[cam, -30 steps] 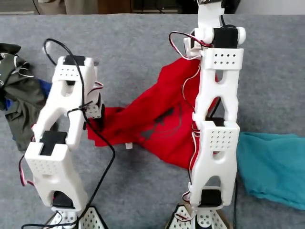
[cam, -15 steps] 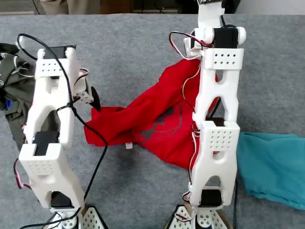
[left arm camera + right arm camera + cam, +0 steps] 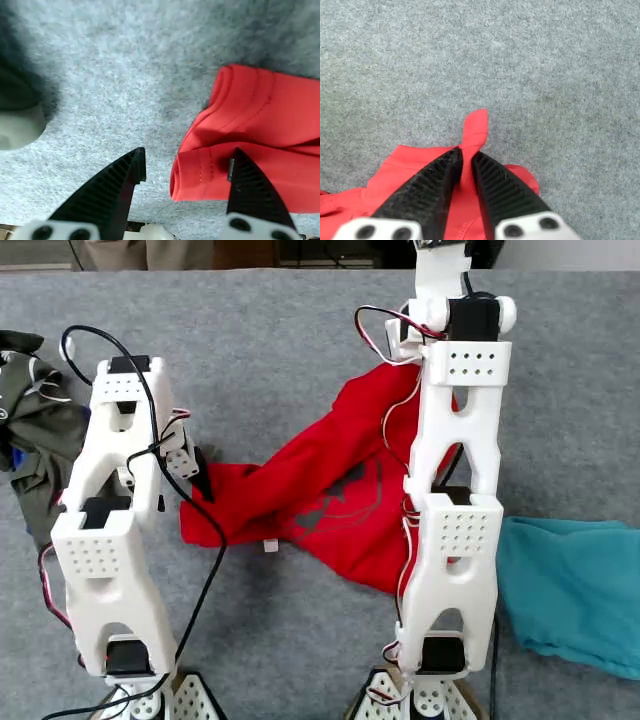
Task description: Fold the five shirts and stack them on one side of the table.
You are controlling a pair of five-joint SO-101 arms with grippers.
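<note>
High view, nearest me first: the teal shirt [image 3: 570, 590] lies crumpled at the lower right of the frame, beside the right arm's base and not touching the red one. Mid-frame, the red shirt [image 3: 300, 490] lies half spread on the grey felt table [image 3: 300, 330], with its long axis running on a diagonal from centre left up to the upper right.

The left gripper [image 3: 197, 475] sits at the low, left end of that diagonal. In the left wrist view its fingers are spread wide. One fingertip [image 3: 136, 162] is over bare felt and the other is over red cloth, so the stitched hem lies in the gap between them, not yet gripped. I'd judge this arm much the nearer to the free end. Closing here should catch the hem, though the cloth sits closer to one finger than the other.

At the centre left edge a heap of dark olive garments [image 3: 40, 440] waits, just apart from the left arm.

Farthest out, the right arm is stretched to the top of the frame. The right gripper [image 3: 466, 152] is pressed together on a small peak of the red shirt, and a tab of cloth pokes out past the tips. With that far corner pinned, the next move turns on the left end — I'd guess a pull along the diagonal to flatten it.
</note>
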